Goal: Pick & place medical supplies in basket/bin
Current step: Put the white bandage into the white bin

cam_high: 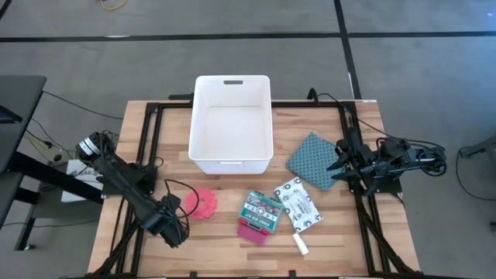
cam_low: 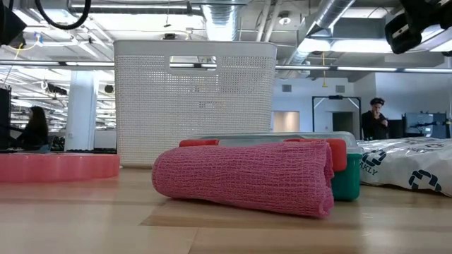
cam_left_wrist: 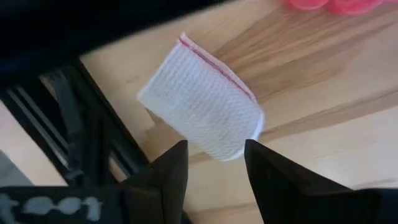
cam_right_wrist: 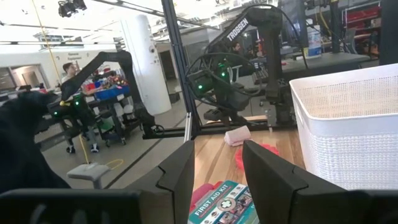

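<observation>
White tub (cam_high: 231, 147) with bare floor; left claw (cam_left_wrist: 214, 171) parted over white gauze roll (cam_left_wrist: 202, 99)

Even overhead light is falling on the tabletop (cam_high: 325, 232), leaving only soft, short shadows beside the white bin (cam_high: 232, 122). In the low view, ceiling lamps behind the bin are glaring and the near wood is blurring. The left wrist view is looking soft, with its dark fingers (cam_left_wrist: 169, 180) lying in shade.
</observation>
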